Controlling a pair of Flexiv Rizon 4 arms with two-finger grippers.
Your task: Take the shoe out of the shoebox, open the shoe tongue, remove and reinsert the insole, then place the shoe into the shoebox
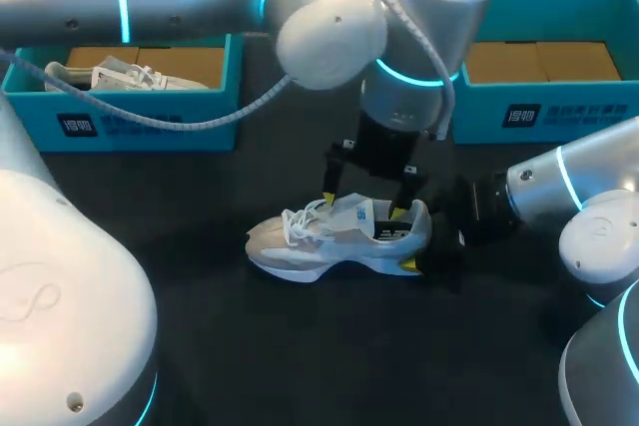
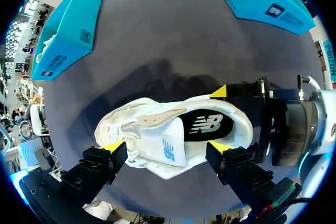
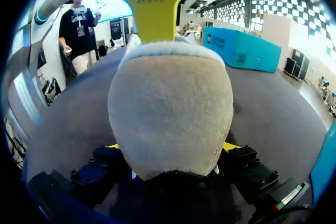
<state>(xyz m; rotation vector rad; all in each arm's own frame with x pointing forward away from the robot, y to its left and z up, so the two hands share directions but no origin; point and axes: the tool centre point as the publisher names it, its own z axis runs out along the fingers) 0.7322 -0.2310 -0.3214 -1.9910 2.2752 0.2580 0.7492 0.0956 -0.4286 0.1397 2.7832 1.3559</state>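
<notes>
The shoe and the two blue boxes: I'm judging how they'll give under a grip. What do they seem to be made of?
The shoe has a pale, matte fabric upper; its heel looks like napped suede or felt, visibly fuzzy. The sole seems smooth foam or rubber. The left box and right box are probably cardboard: smooth blue printed skin, brown board inside.

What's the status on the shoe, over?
Left gripper open, straddling tongue. Right gripper shut on shoe, at heel. Sits on table, between shoeboxes. Nothing blocking.
</notes>
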